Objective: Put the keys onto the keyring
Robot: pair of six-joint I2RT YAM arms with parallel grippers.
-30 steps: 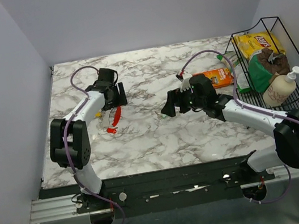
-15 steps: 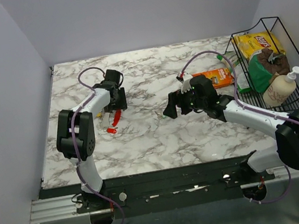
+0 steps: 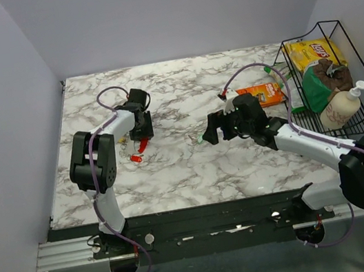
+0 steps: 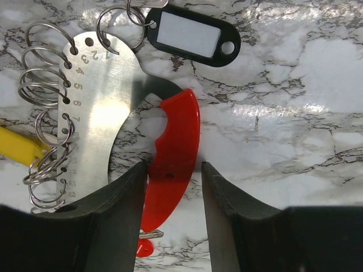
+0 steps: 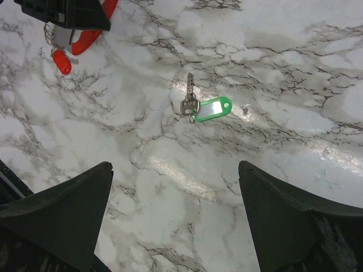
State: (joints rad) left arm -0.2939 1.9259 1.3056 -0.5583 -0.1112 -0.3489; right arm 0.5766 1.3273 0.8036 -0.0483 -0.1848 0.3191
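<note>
A steel plate (image 4: 99, 107) with numbered holes carries several thin metal keyrings (image 4: 42, 90) along its edge and has a curved red handle (image 4: 173, 147). A black key tag (image 4: 190, 35) hangs from a ring at its top. My left gripper (image 4: 173, 170) is open, its jaws either side of the handle's lower end, also seen in the top view (image 3: 140, 125). A red key head (image 4: 144, 248) lies below and a yellow tag (image 4: 17, 146) to the left. A key with a green tag (image 5: 198, 106) lies on the marble ahead of my open, empty right gripper (image 5: 174, 167).
An orange flat packet (image 3: 261, 94) lies behind the right arm. A black wire basket (image 3: 330, 83) at the right edge holds a yellow chip bag, a green pouch and a pump bottle. Purple cables loop over both arms. The table is marble-patterned (image 3: 188, 170).
My left gripper has come a little nearer and settled over the red handle, with its arm swung in. My right gripper has shifted slightly to the right.
</note>
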